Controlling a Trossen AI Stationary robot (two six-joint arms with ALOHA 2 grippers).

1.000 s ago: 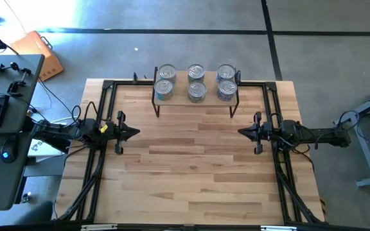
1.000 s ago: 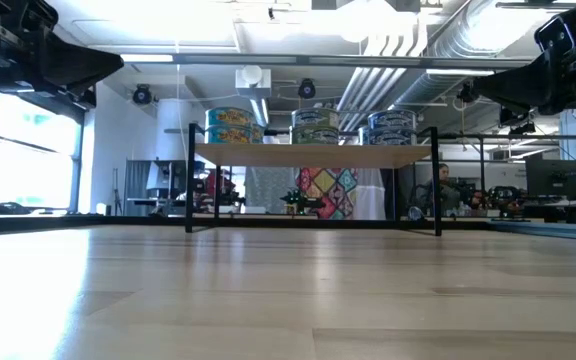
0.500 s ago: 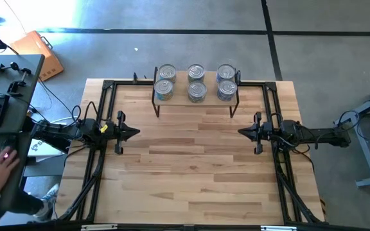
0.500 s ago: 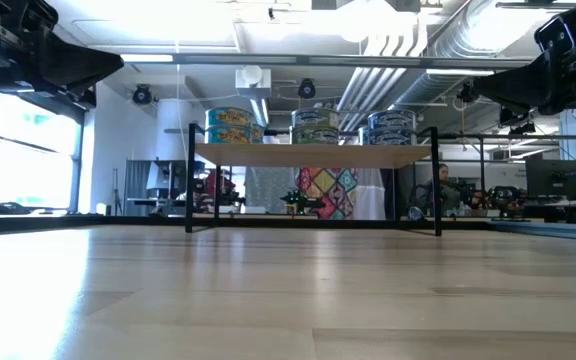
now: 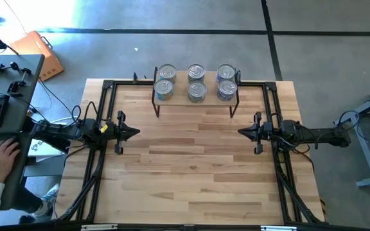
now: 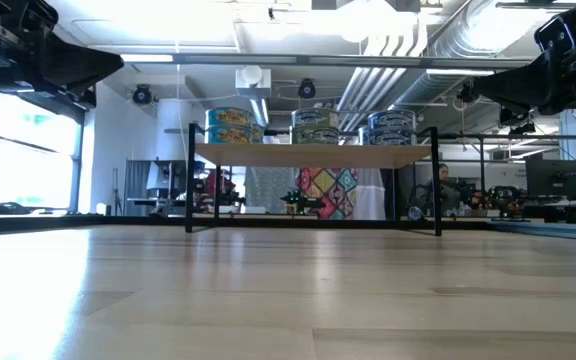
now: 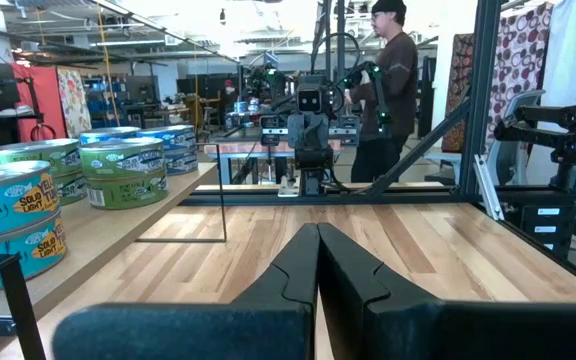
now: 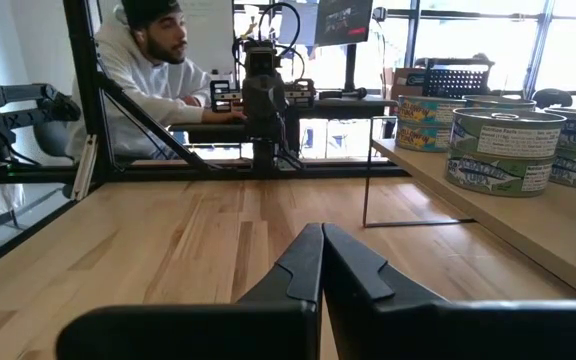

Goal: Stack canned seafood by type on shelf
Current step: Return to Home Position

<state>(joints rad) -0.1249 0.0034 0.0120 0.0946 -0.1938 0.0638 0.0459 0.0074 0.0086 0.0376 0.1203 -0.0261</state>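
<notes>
The tins (image 5: 196, 82) are stacked by kind on the shelf (image 5: 180, 90) at the table's (image 5: 191, 167) far edge, so only the return to rest is judged in hand. The left gripper (image 5: 133, 133) and right gripper (image 5: 243, 132) are closed tight on nothing, well apart from the shelf; little motion is judged needed.

Upper blue-and-yellow tin (image 7: 13, 200) on the shelf (image 7: 98, 225), label apparently reading "YELLOW" above "SOLID", print on the green tins (image 7: 123, 178) illegible
</notes>
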